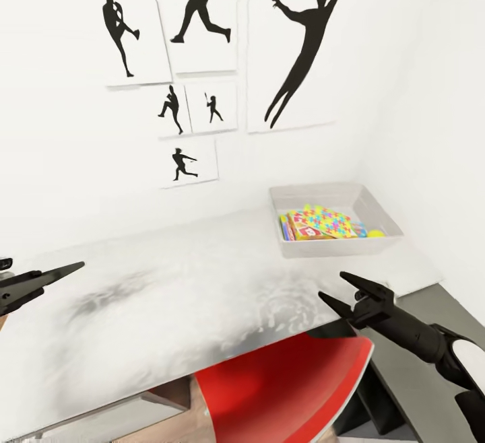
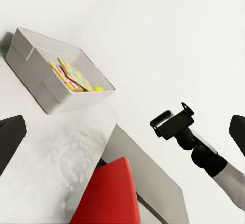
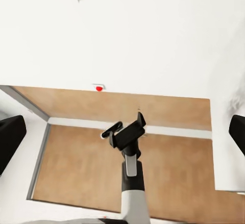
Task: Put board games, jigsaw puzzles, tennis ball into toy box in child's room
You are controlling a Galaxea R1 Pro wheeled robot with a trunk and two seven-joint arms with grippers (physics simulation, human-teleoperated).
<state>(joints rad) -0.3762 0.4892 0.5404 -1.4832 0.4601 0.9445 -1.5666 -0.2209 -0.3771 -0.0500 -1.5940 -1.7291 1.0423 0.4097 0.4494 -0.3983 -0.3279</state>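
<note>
The pale grey toy box (image 1: 387, 217) stands at the table's (image 1: 168, 308) back right, near the wall. Inside it a multicoloured jigsaw puzzle (image 1: 329, 221) lies on top of flat game boxes (image 1: 304, 233), one with red print. The yellow tennis ball (image 1: 375, 233) rests in the box's right corner. My left gripper (image 1: 64, 276) hovers open over the table's left edge, empty. Near the table's front right edge, short of the toy box, my right gripper (image 1: 331, 284) is open and empty. The toy box (image 2: 30, 76) and ball (image 2: 98, 89) also appear in the left wrist view. The bed is out of view.
A red chair (image 1: 289, 389) is tucked under the table's front. A dark grey slab (image 1: 417, 328) adjoins the table at the right. Silhouette posters (image 1: 202, 12) hang on the white wall behind. Wood floor (image 3: 168, 112) lies below.
</note>
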